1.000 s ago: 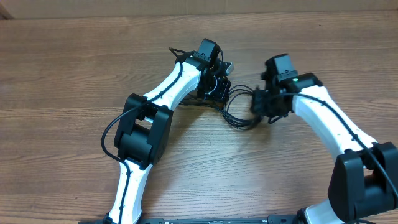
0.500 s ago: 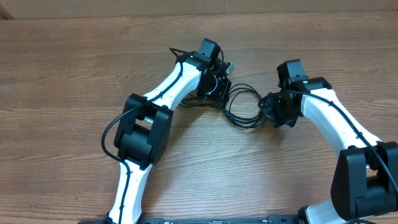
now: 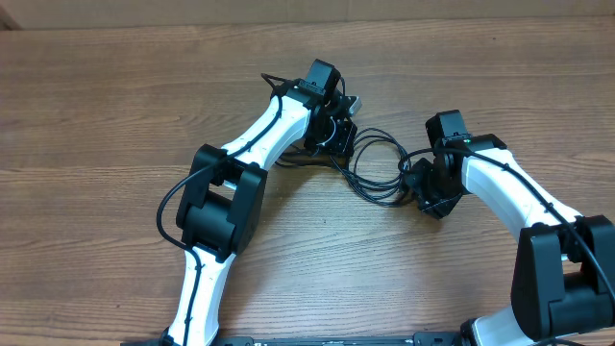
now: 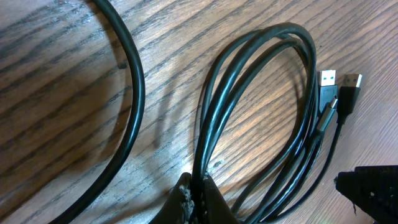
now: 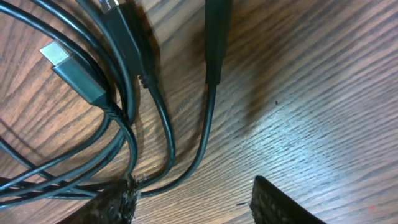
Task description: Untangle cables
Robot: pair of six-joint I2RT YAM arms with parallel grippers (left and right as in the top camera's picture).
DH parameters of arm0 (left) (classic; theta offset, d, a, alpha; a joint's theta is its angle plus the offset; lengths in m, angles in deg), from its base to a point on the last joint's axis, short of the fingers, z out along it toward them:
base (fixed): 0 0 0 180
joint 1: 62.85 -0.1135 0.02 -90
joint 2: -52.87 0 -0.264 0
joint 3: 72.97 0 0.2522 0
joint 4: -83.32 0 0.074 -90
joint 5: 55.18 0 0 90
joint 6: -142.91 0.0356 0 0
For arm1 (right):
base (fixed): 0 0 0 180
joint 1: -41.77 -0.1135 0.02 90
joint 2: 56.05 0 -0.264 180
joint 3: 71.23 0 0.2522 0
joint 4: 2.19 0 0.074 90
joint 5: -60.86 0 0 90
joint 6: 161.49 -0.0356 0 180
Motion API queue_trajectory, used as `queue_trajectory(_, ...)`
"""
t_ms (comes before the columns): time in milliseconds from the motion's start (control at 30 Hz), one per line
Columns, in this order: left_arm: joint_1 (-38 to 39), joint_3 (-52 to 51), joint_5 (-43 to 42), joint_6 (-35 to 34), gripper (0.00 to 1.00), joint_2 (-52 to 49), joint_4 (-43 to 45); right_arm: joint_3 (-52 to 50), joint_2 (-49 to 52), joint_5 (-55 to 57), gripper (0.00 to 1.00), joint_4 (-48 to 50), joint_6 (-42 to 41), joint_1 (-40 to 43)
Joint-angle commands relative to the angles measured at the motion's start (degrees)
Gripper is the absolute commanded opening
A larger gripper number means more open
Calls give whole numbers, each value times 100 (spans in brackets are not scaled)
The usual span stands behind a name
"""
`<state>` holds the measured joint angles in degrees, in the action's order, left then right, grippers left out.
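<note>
My left gripper is pinched tight on a few strands of the cables. They lie in a loop on the table between the two arms. Three plugs rest beside the loop. My right gripper stands apart-jawed and clamps nothing, with strands passing just beside one of its fingers.

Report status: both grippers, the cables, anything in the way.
Left gripper shut on cables. Right gripper open, holding nothing. Loops lie tangled on table. No obstruction seen.
</note>
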<state>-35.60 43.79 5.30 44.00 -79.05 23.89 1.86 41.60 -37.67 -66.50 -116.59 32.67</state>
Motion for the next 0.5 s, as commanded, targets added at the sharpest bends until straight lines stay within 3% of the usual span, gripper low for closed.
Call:
queue_trajectory(0,-22,87,15,-55,4,-94,-11,-20,-142,22,44,96,-94,-22)
queue_trajectory(133,-22,87,15,-55,4,-94,-7,-24,-142,-17,24,387,-96,-22)
queue_trajectory(467,-22,87,15,-55,4,-94,-4,-24,-70,-20,9,761,-162,-26)
